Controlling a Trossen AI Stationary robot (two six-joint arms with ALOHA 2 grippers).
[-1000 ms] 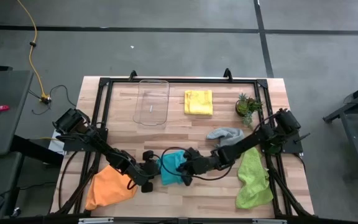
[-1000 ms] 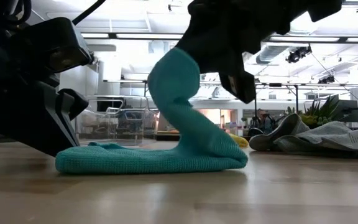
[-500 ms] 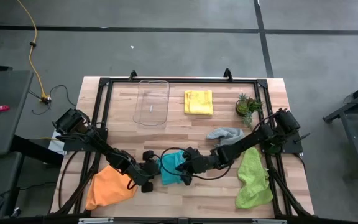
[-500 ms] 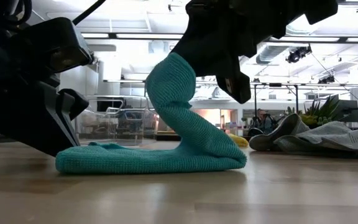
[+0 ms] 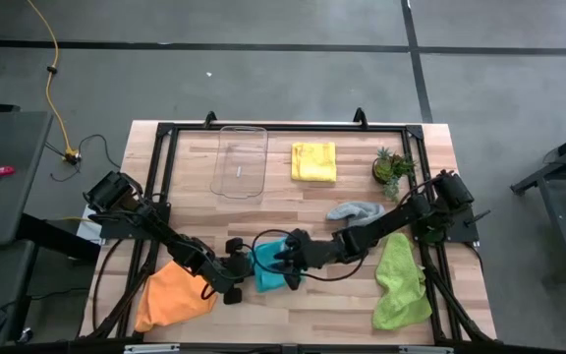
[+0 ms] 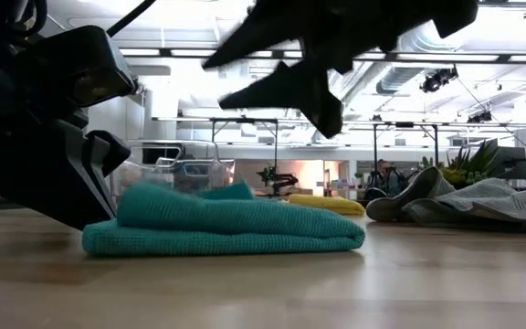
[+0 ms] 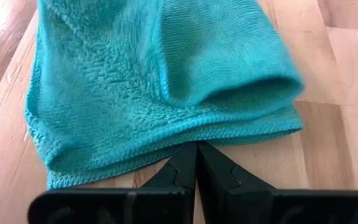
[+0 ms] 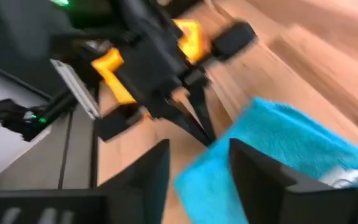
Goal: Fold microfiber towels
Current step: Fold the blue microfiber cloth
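The teal towel (image 5: pixel 271 267) lies folded double on the table's near middle, its upper layer loose on the lower (image 6: pixel 226 227). My left gripper (image 5: pixel 244 268) is shut at the towel's left end (image 7: pixel 196 149). Open and holding nothing, my right gripper (image 6: pixel 215 82) hangs above the towel (image 8: pixel 199 149). An orange towel (image 5: pixel 170 295) lies crumpled near left, a lime green one (image 5: pixel 399 280) near right, a grey one (image 5: pixel 354 211) right of centre. A folded yellow one (image 5: pixel 313 161) lies at the far side. My left gripper meets the teal towel's hemmed edge (image 7: pixel 185 140) with its shut fingertips, coming low from the table's left. Whether a layer lies between the tips cannot be told. The towel rests flat on the table.
A clear plastic tray (image 5: pixel 240 162) stands at the far middle-left and a small potted plant (image 5: pixel 391 167) at the far right. A black frame (image 5: pixel 160 133) runs round the tabletop. Bare wood shows in the table's centre and along the near edge.
My right gripper has opened and let go of the teal towel's raised part, then gone up and a little toward the table's left. The raised part has fallen over onto the lower layer, so the towel lies flat, folded double.
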